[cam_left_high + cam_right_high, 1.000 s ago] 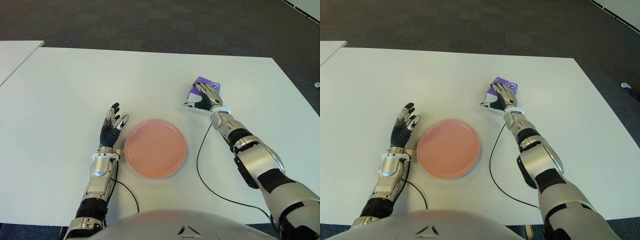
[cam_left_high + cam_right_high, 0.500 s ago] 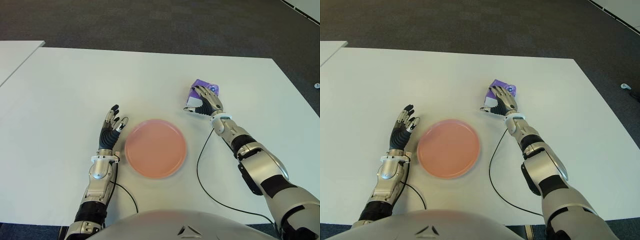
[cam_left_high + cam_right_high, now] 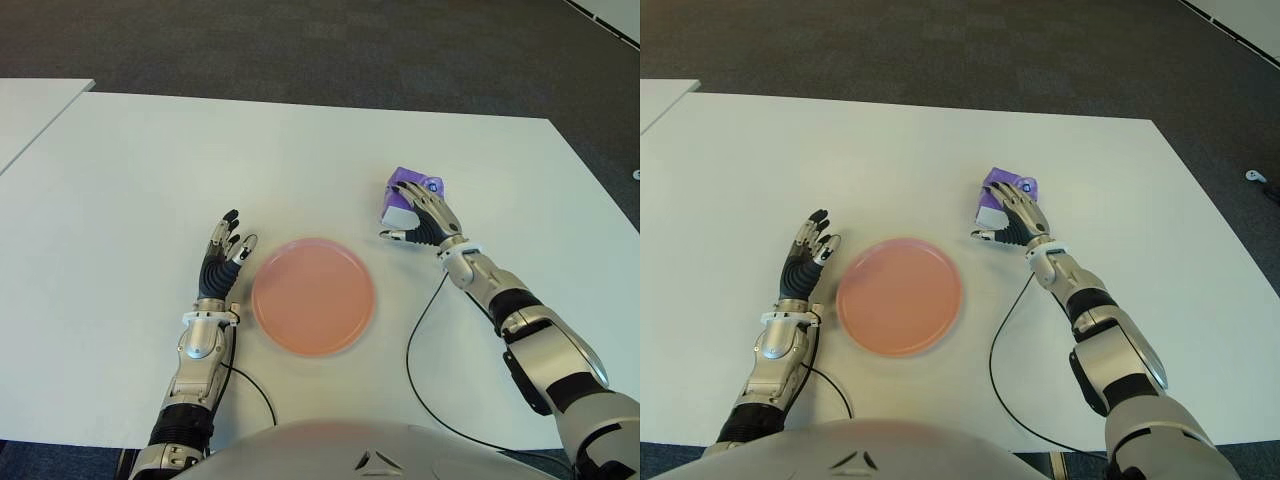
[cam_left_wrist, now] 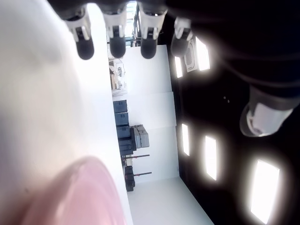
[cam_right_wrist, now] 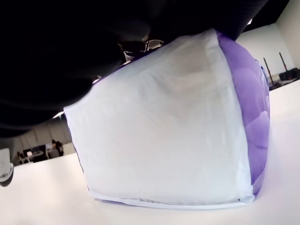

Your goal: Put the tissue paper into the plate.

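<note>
White table [image 3: 140, 180] carries a round pink plate [image 3: 313, 296], which lies near the robot's edge, roughly centred between the two arms. The plate holds nothing. The tissue paper [image 3: 402, 196], a small soft pack in purple and white wrapping, is to the right of the plate and a little farther from the robot, apart from the plate's rim. In the right wrist view the pack [image 5: 173, 126] fills most of the picture: white face toward the camera, purple side turned away, its lower seam just at the table surface; it rests on the table. The right hand [image 3: 425, 216] sits over the pack from the robot's side, fingers [image 3: 432, 208] curled across its top, thumb at the near lower edge, but the pack is not gripped between them. The right forearm runs back toward the lower right, with a thin black cable [image 3: 412, 345] trailing on the table between the arm and the plate. The left hand [image 3: 222, 256] shows just left of the plate, fingers spread and pointing away from the robot, holding nothing; the left wrist view confirms straight, separated fingers [image 4: 85, 44] with the plate's pink rim [image 4: 79, 192] close by. Dark carpeted floor [image 3: 330, 40] lies beyond the far table edge.
</note>
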Robot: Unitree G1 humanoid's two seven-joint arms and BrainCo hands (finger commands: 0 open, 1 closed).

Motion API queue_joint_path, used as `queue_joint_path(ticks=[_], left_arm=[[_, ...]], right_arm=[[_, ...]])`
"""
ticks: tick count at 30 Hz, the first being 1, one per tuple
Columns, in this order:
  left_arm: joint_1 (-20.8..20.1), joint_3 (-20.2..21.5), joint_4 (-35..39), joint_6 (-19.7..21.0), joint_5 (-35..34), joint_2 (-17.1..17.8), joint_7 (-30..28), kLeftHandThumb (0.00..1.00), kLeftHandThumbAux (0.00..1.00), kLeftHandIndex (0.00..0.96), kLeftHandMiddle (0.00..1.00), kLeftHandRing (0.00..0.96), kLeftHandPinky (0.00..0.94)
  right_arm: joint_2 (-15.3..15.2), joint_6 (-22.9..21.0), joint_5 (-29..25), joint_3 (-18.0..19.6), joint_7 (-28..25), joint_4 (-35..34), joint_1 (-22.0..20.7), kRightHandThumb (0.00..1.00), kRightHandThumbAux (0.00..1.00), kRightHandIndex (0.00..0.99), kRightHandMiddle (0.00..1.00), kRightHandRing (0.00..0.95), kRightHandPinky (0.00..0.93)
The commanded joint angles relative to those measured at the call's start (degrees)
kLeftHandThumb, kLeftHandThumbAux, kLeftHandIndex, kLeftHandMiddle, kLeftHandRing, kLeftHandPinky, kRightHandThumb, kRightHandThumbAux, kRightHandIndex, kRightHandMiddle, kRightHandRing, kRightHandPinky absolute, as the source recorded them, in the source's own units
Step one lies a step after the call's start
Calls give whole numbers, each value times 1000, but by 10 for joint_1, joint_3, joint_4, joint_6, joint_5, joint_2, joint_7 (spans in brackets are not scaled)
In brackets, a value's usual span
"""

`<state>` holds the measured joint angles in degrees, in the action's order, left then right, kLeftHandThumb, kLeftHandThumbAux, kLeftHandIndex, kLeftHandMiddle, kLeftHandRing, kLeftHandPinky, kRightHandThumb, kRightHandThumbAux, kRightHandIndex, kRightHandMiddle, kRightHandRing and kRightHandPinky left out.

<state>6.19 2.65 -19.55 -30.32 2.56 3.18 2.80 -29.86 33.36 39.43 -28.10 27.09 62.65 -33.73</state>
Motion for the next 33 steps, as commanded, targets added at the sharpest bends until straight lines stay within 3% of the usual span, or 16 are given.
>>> queue_joint_path(ticks=[1,8,33], left_arm=[[17,-1,-11,20,-1,1,-7,0,460,0,0,0,0],[14,0,-14,21,0,2,-6,0,459,0,0,0,0],[-1,6,-40,18,-6,9,-20,0,467,0,0,0,0]], right_arm=[[-27,11,-6,-5,-56,-6,83,178,446,0,0,0,0],[-75,31,-24,11,-79,-98,138,188,457,0,0,0,0],[-69,3,-24,28,-105,-139,155,187,458,0,0,0,0]])
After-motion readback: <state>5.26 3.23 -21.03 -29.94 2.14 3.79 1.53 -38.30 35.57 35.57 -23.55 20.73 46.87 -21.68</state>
